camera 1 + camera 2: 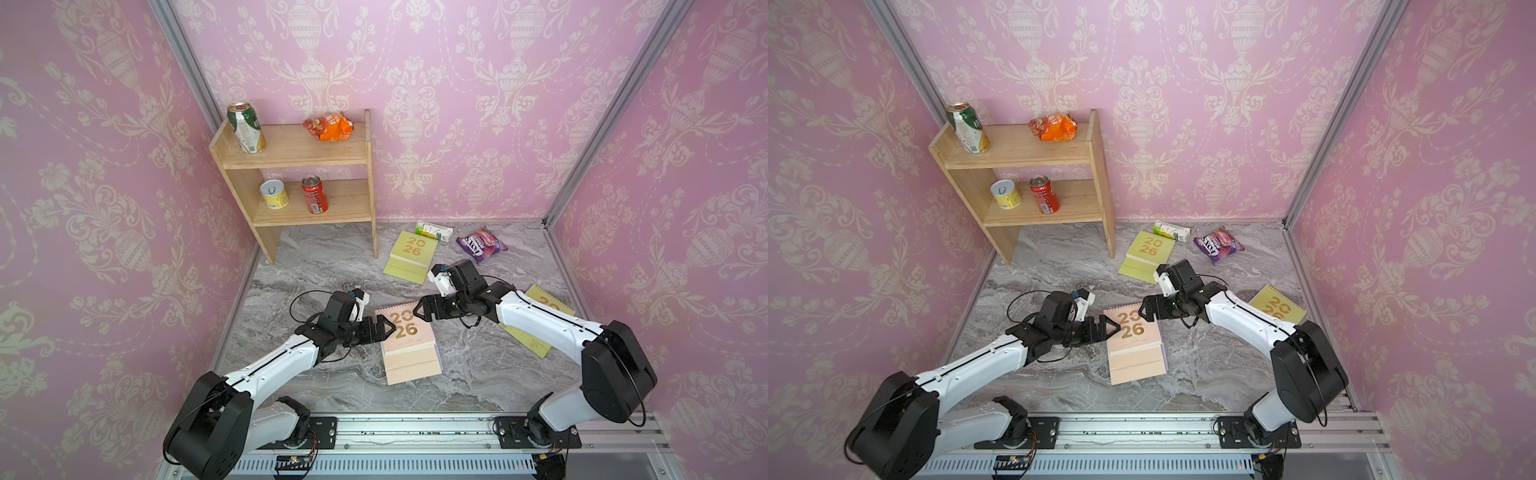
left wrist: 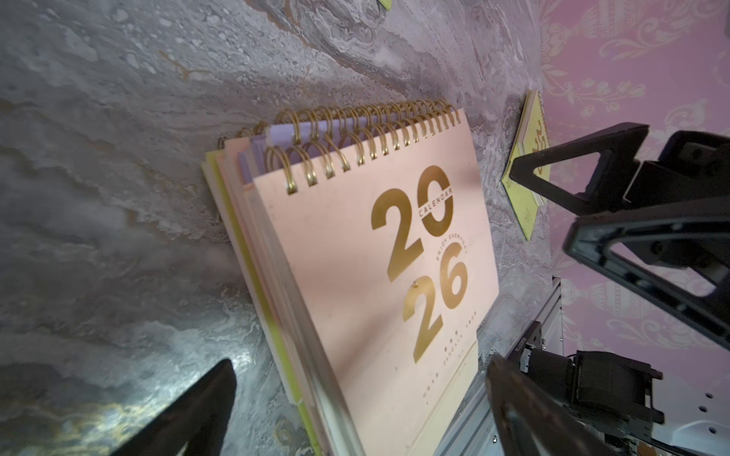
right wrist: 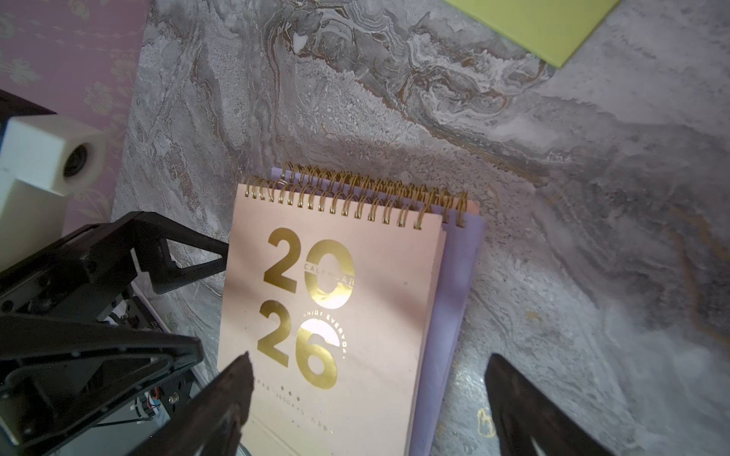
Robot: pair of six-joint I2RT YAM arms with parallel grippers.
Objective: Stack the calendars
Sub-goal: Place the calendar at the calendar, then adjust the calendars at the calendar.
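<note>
A stack of calendars [image 1: 409,345] lies mid-table in both top views, a peach-pink cover with gold "2026" [image 2: 375,276] on top. Lilac [image 3: 450,296] and yellow-green edges show beneath it. My left gripper [image 1: 386,326] is open at the stack's left edge, its fingers [image 2: 197,414] straddling the stack without touching it. My right gripper [image 1: 419,313] is open over the stack's far right corner, holding nothing. One yellow-green calendar [image 1: 411,255] lies further back. Another [image 1: 1277,305] lies to the right, partly under my right arm.
A wooden shelf [image 1: 299,166] with cans and an orange packet stands at the back left. A green-white carton [image 1: 434,230] and a purple snack packet [image 1: 482,244] lie by the back wall. Pink walls close three sides; a metal rail [image 1: 415,432] runs along the front.
</note>
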